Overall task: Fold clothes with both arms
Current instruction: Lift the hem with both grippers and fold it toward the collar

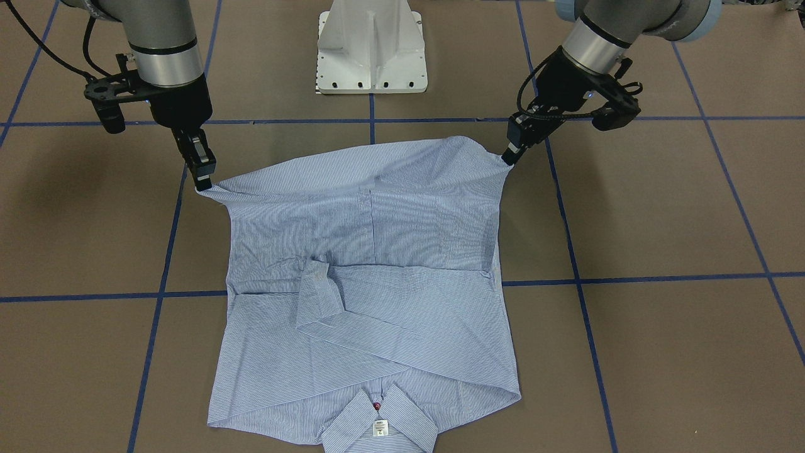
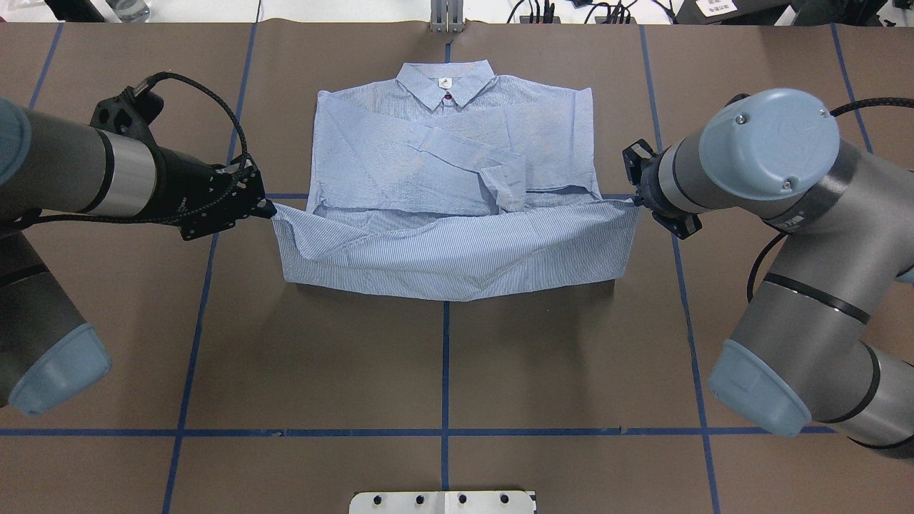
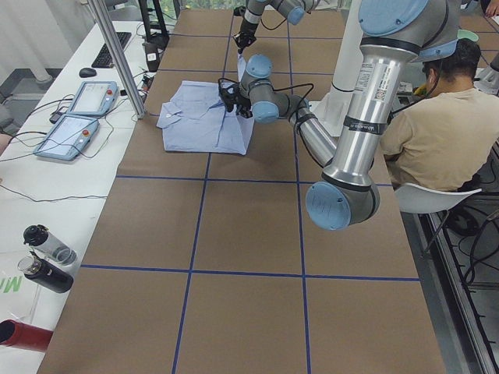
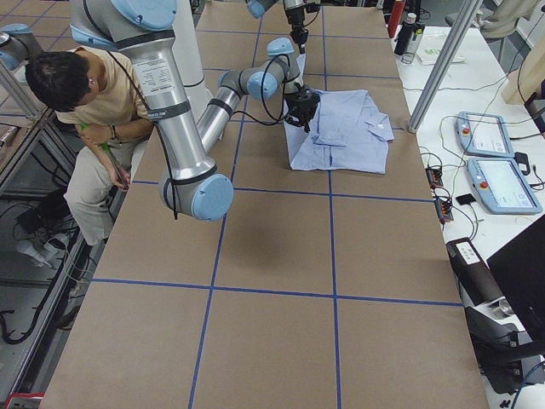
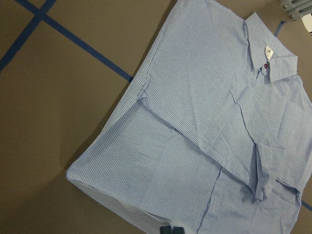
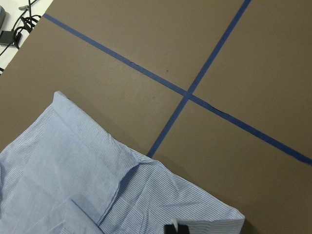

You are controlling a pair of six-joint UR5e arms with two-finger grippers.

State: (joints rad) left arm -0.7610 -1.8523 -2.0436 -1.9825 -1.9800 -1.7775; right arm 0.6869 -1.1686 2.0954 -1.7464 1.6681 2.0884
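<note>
Blue striped shirt, sleeves folded in, flat on counter; collar at the far side from the robot.
Hem held up, stretched crosswise between left hand and right hand, each apparently clamped on one hem corner; collar lies straight ahead, equally near both.

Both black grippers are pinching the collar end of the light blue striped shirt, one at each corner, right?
No. The left gripper and right gripper pinch the bottom end of the light blue striped shirt, one at each corner; the collar lies untouched, as the exterior front-facing view shows.
</note>
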